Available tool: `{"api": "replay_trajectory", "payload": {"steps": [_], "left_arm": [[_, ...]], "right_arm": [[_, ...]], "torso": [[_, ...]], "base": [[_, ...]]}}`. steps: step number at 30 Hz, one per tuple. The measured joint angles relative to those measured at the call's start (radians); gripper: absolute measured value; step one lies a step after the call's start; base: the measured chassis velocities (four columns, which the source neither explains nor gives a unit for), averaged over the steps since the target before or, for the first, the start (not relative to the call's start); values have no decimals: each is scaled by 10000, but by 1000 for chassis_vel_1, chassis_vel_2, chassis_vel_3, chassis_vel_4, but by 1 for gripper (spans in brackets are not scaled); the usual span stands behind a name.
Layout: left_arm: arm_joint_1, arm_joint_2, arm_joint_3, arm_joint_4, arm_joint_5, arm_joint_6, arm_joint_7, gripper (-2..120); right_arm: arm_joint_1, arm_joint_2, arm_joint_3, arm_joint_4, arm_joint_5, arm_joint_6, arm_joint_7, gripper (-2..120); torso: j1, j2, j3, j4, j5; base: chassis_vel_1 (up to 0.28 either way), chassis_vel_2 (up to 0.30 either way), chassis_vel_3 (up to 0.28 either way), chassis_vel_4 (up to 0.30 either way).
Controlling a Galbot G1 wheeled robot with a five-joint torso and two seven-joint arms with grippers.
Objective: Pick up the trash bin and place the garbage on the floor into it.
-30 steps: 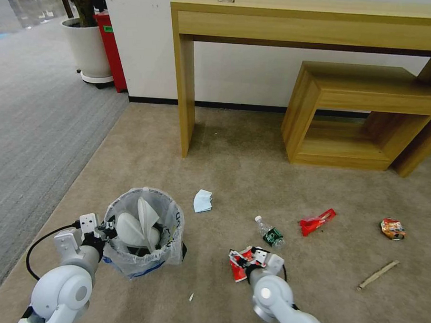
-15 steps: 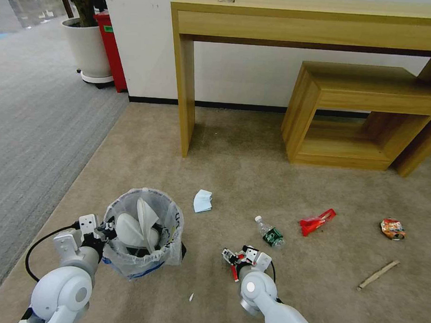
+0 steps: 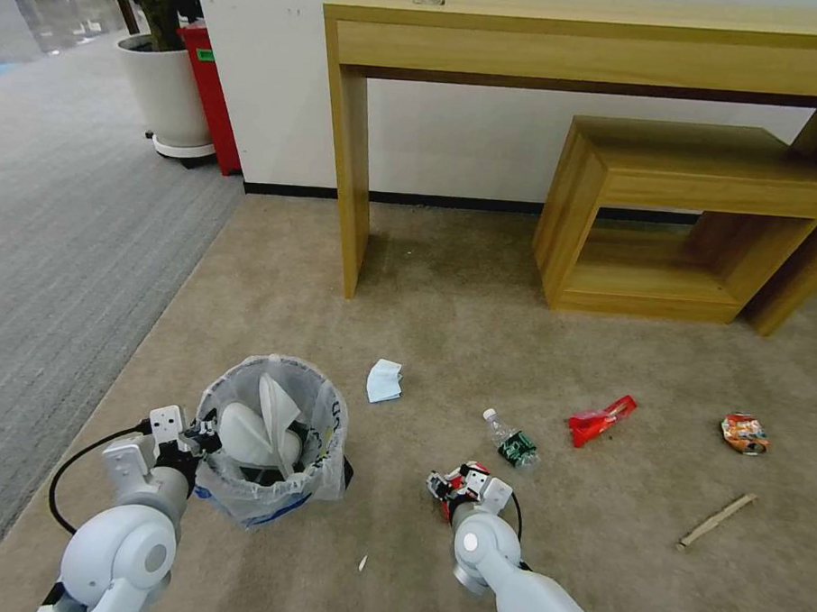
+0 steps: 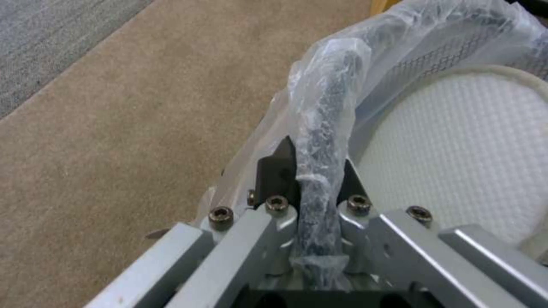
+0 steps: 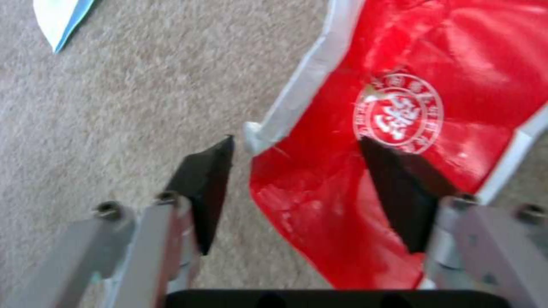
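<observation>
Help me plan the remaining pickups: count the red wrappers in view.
2. One red wrapper lies on the carpet between the open right claw's fingers. The other red wrapper lies farther right, past the mini bottle. The trash bin may hide others.

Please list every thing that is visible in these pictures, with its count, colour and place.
trash bin: 1, dark with whitish bag, floor near left
slippers: 2, white, inside bin
red wrapper: 1, floor, between right end effector's fingers
second red wrapper: 1, floor right
bottle: 1, clear, floor centre
mask: 1, pale blue, beside bin
orange packet: 1, far right
stick: 1, wooden, right
left end effector: shut on bin rim
right end effector: open
</observation>
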Motion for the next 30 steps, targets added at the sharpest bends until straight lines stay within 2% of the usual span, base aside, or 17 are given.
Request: {"api": "replay_trajectory", "payload": {"steps": [3, 5, 6, 7, 14, 17, 24, 26, 27, 30], "left_arm": [[0, -5, 33, 43, 36, -53, 22, 2], [0, -5, 37, 47, 40, -58, 23, 2], [0, -5, 78, 71, 66, -86, 30, 2], [0, -5, 78, 71, 66, -86, 30, 2], [-71, -23, 157, 173, 101, -154, 75, 2], [-69, -23, 158, 177, 104, -171, 95, 2], [-70, -17, 140, 227, 116, -173, 118, 2], [-83, -21, 122, 313, 158, -182, 138, 2], [-83, -21, 122, 313, 158, -182, 138, 2], [-103, -73, 147, 380, 232, -190, 164, 2]], "right_arm": [[-70, -115, 114, 61, -59, 21, -29, 41], [-79, -126, 122, 72, -66, 21, -31, 39], [-166, -195, 150, 117, -186, 26, -78, 32], [-166, -195, 150, 117, -186, 26, -78, 32], [-475, -536, 289, 272, -430, 34, -203, 4], [-568, -633, 337, 260, -545, 38, -276, 0], [-883, -1174, 428, 545, -774, 260, -709, 0], [-1169, -1970, 592, 1252, -916, 584, -1217, 0], [-1169, -1970, 592, 1252, -916, 584, -1217, 0], [-1453, -2734, 783, 2230, -1125, 1023, -1905, 0]], "torso": [[0, 0, 0, 1, 1], [0, -1, 0, 1, 1], [0, 0, 0, 2, 2], [0, 0, 0, 2, 2], [0, 0, 0, 1, 2], [0, 0, -1, 2, 1], [0, 0, 0, 0, 2], [0, -1, 0, -4, -2], [0, -1, 0, -4, -2], [0, -1, 0, -2, -2]], "base": [[0, 0, 0, 0], [0, 0, 0, 0], [0, 0, 0, 0], [0, 0, 0, 0], [0, 0, 0, 0], [0, 0, 0, 0], [0, 0, 0, 0], [0, 0, 0, 0], [0, 0, 0, 0], [0, 0, 0, 0]]}}
